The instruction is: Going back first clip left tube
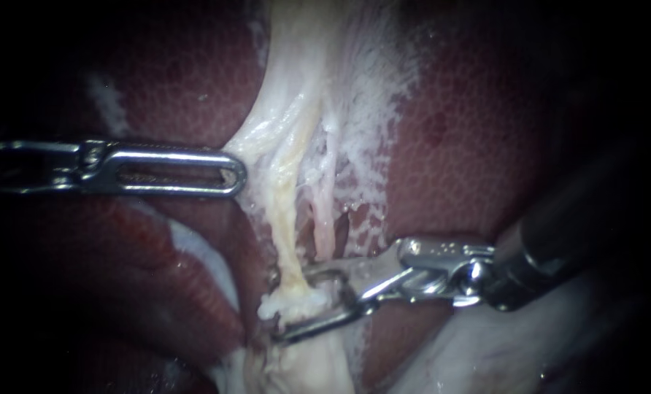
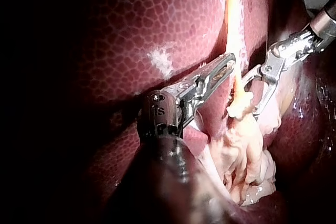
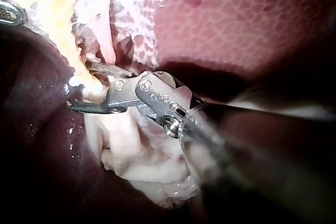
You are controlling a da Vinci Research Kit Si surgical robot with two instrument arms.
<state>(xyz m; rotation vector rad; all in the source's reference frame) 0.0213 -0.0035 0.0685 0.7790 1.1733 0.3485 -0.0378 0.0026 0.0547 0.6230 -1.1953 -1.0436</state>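
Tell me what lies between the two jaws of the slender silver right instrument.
The pale yellow tube passes through the gap between the open jaws of the right instrument; the endoscope view shows it plainly.

1. Left instrument (image 1: 232, 174): shaft runs off the edge behind it, half lost in dark.
2. Right instrument (image 1: 293, 306): shaft behind the wrist fades to black; a blur in its own wrist view.
3. Tube (image 1: 287, 241) between its spread jaws: no clip there.
4. Liver (image 1: 179, 80) beyond the left instrument sits in shadow.
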